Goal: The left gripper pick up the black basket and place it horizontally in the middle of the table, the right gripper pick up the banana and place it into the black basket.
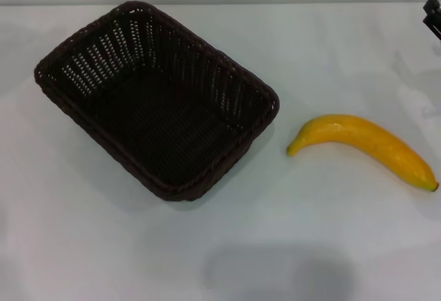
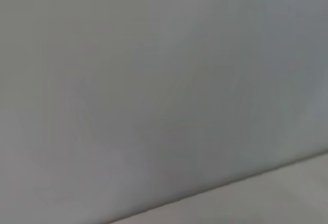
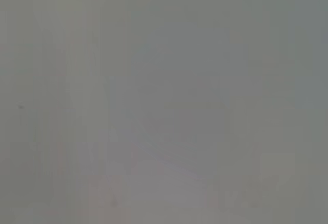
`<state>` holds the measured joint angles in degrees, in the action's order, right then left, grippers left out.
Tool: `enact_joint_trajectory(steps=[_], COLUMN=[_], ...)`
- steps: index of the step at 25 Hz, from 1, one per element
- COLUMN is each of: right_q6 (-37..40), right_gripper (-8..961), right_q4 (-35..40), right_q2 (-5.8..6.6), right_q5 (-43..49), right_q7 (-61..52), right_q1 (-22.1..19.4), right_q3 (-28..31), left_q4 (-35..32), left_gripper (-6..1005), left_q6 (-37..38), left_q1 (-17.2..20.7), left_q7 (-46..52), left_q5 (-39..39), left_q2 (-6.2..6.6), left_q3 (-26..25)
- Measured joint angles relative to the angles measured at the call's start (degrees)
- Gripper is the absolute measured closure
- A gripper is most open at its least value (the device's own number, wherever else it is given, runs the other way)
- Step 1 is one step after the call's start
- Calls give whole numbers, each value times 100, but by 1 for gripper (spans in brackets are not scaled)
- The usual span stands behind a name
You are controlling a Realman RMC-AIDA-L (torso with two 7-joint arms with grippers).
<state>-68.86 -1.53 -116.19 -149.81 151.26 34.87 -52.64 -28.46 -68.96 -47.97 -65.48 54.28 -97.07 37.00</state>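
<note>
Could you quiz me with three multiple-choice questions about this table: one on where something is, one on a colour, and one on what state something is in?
1. Where does the banana lie?
A. Inside the black basket
B. On the table, on the robot's right of the basket
C. Held in a pincer

2. What colour is the black basket?
A. White
B. Dark brown-black
C. Red

3. How does the basket sit?
A. Upside down
B. Upright, empty, set at an angle
C. Upright, full of fruit

Answers:
1 B, the banana rests on bare tabletop apart from the basket.
2 B, its weave is dark throughout.
3 B, its open top shows an empty floor.
</note>
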Motion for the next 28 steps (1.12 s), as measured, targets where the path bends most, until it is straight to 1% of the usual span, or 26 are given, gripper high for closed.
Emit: enact_joint_trajectory(steps=[2, 3, 5, 7, 8, 9, 13, 16, 18, 23, 28], right_q6=[0, 5, 6, 6, 6, 9, 20, 15, 7, 31, 32], right_gripper=[82, 82, 82, 82, 82, 82, 82, 82, 82, 82, 83], right_q4=[-19, -141, -186, -197, -197, -194, -188, -175, -174, -177, -191], right_q2=[0, 0, 0, 0, 0, -1, 0, 0, 0, 0, 0], right_q5=[11, 21, 22, 23, 20, 19, 28, 28, 28, 27, 25], right_q7=[0, 0, -5, -35, -55, -69, -79, -79, -80, -80, -80], right_q1=[25, 186, 247, 228, 198, 183, 171, 173, 182, 217, 198], right_q3=[-1, -1, 0, 19, 36, 48, 61, 56, 44, 36, 59], left_q4=[0, 10, 38, 56, 56, 57, 69, 83, 72, 102, 111], left_gripper=[123, 123, 123, 123, 123, 123, 153, 183, 184, 187, 196], left_q6=[130, 158, 177, 196, 215, 216, 134, 119, 229, 484, 673], left_q1=[-200, -244, -324, -436, -526, -561, -605, -589, -558, -542, -557], left_q7=[-55, -110, -303, -500, -587, -609, -645, -600, -491, -439, -446], left_q5=[-428, -595, -861, -1092, -1266, -1329, -1471, -1526, -1629, -1816, -1956], left_q2=[-53, -78, -146, -274, -378, -437, -575, -683, -752, -865, -942], left_q3=[0, 0, 0, 0, 0, 1, 40, 224, 377, 434, 437])
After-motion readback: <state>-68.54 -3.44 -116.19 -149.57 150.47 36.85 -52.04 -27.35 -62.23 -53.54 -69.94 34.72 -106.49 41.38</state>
